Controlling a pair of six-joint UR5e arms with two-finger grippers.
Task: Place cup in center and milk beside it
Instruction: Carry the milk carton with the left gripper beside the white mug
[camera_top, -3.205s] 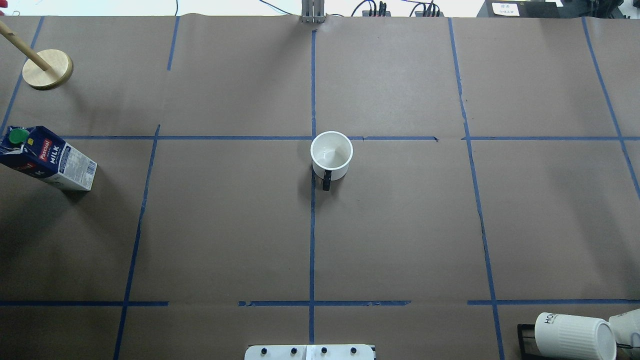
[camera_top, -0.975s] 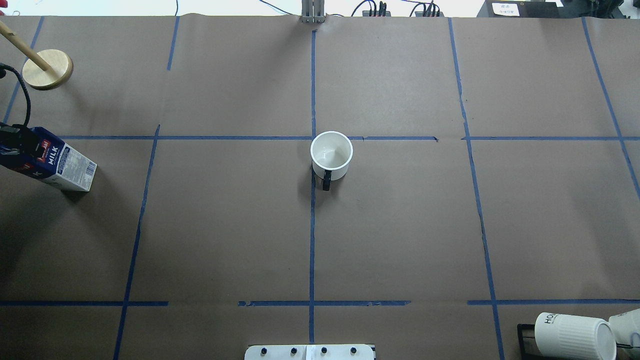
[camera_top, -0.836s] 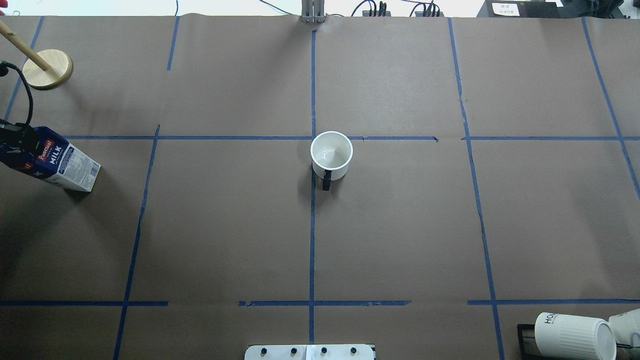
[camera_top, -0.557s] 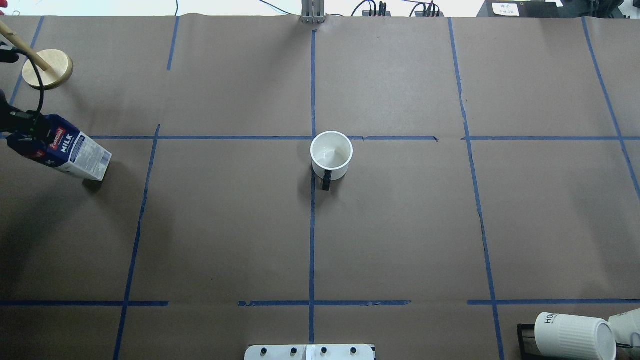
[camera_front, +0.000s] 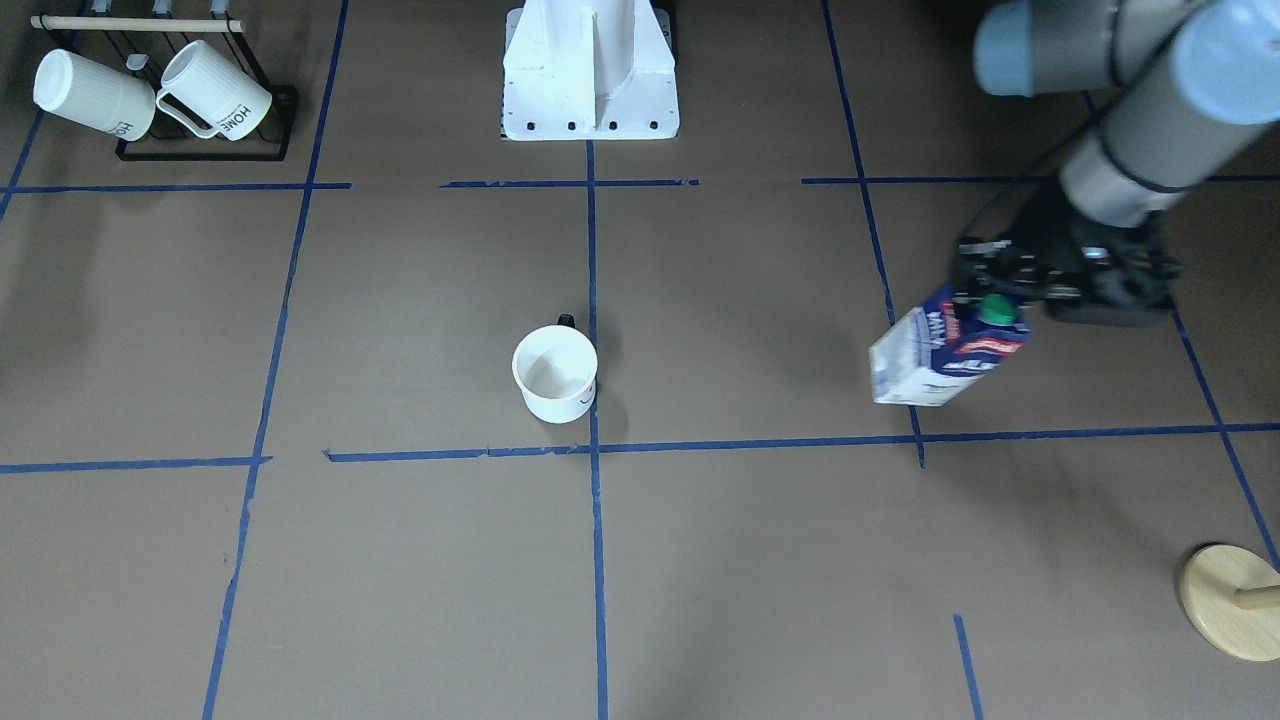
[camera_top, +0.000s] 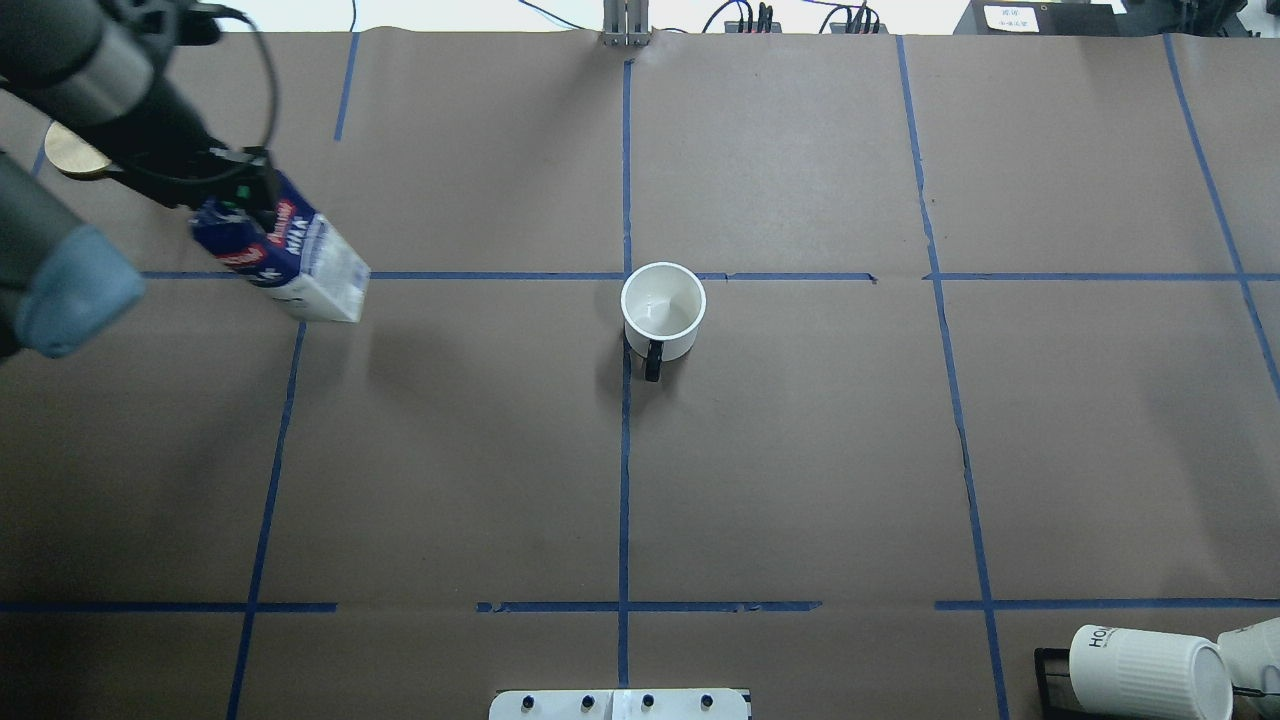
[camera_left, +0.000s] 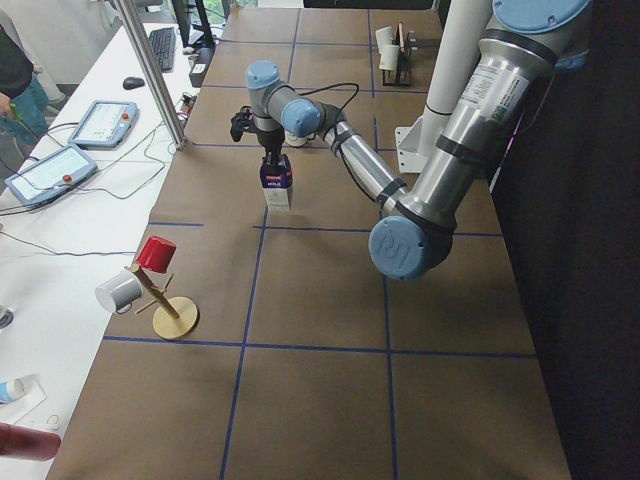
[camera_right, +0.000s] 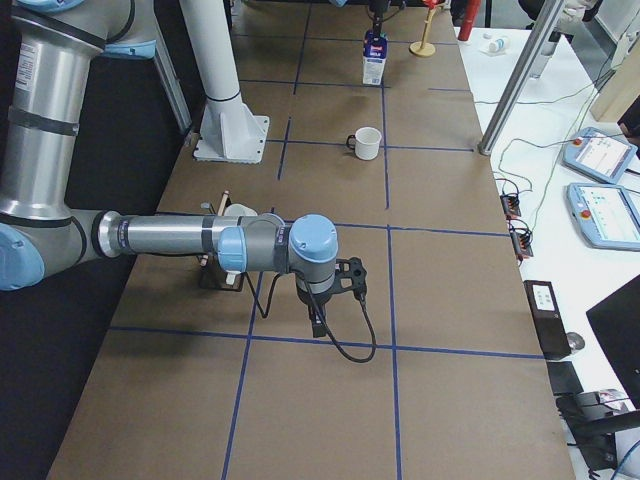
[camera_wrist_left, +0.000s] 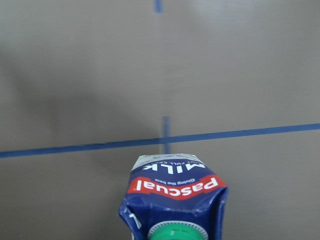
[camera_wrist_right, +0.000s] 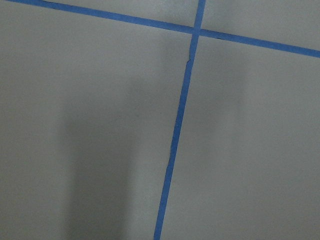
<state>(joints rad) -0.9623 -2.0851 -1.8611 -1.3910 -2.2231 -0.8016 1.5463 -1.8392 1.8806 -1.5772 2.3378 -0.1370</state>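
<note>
This was a robotics lab set up for test runs. The worktop (camera_top: 800, 450) was covered in brown paper and ruled into a grid with blue tape (camera_top: 624, 480). Two grey industrial arms with pale blue joint caps, the left (camera_left: 470, 110) and the right (camera_right: 170, 235), worked over it beside a white pedestal (camera_front: 590, 80) bolted at its edge. Along one side ran a white bench (camera_left: 50, 260) with a teach pendant (camera_left: 105, 122), a keyboard (camera_left: 163, 45) and a mouse (camera_left: 133, 82). An aluminium frame post (camera_left: 150, 70) stood at the worktop's edge, and plugged-in cables (camera_top: 745, 20) ran off the far side. Another pendant (camera_right: 600, 155) lay on the bench further along.
</note>
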